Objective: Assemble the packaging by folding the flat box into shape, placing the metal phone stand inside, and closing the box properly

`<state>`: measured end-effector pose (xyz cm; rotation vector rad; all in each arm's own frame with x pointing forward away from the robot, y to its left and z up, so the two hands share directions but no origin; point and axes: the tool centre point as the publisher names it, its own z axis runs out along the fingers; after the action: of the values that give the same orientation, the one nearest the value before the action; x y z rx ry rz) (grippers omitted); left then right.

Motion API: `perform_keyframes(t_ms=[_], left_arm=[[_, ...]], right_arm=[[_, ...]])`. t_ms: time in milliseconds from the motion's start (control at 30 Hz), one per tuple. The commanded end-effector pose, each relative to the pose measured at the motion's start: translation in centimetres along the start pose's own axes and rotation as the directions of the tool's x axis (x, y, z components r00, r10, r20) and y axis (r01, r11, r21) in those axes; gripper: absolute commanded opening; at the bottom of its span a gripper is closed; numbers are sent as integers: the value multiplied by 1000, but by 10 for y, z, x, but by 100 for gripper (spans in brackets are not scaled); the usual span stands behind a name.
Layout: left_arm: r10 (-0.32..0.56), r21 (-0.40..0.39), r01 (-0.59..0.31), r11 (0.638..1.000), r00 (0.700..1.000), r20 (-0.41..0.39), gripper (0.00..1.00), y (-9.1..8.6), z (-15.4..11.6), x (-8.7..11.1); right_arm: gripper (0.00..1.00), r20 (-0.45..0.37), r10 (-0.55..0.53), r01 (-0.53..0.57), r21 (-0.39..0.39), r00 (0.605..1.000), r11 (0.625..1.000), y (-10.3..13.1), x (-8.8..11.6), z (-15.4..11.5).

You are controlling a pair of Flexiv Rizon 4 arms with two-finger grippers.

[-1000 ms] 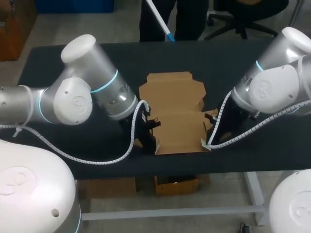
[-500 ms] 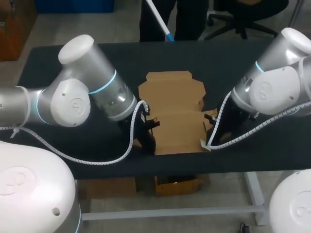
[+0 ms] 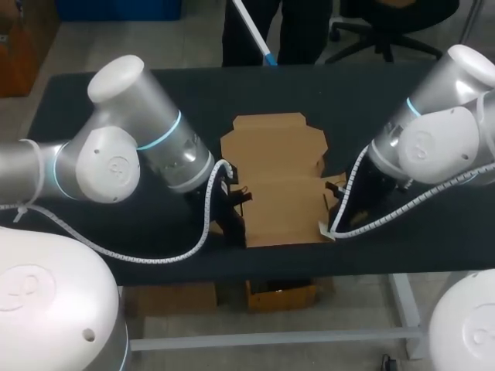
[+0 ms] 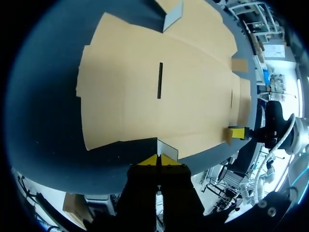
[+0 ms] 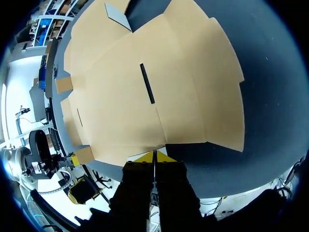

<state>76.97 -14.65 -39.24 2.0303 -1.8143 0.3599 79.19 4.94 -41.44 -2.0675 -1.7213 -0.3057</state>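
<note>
- The left gripper (image 4: pixel 158 159) had its two yellow tips pressed together, nipping the edge of a small raised flap (image 4: pixel 167 151) at the near left corner of the flat box (image 3: pixel 274 178).
- The right gripper (image 5: pixel 154 157) was likewise closed. A thin pale strip showed between its fingers where they met the box's near right edge.
- From the head view neither pair of yellow tips could be seen. The wrists and white cable sleeves covered them, and the left gripper's dark body hid the box's near left corner.
- How much cardboard sat between either pair of fingers was hard to make out.
- There was one box, lying open and flat near the front edge of the dark table (image 3: pixel 116 100), between the two grippers.
- Each wrist view showed one dark slot (image 4: pixel 159 79) cut in the middle panel. A second, thinner slit lay further across in the left wrist view.
- Two arms were in view. The left arm (image 3: pixel 116 147) came in from the left and the right arm (image 3: pixel 433 131) from the right.
- Against a second before, the left arm's big elbow joint had swung a little further left and its gripper had edged slightly along the box's left side.
- The right arm and the box lay as they had.
</note>
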Motion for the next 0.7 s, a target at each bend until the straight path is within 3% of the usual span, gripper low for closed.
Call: perform_keyframes(t_ms=[33, 700], left_arm=[[5, -2, -5, 1000, 1000, 4, 0, 0, 3, 3], [32, 1, -32, 1000, 999, -5, 0, 2, 14, 19]], right_arm=[[0, 4, 1, -1, 6, 1000, 1000, 2, 1, 1], [0, 9, 0, 0, 14, 1000, 1000, 3, 3, 5]])
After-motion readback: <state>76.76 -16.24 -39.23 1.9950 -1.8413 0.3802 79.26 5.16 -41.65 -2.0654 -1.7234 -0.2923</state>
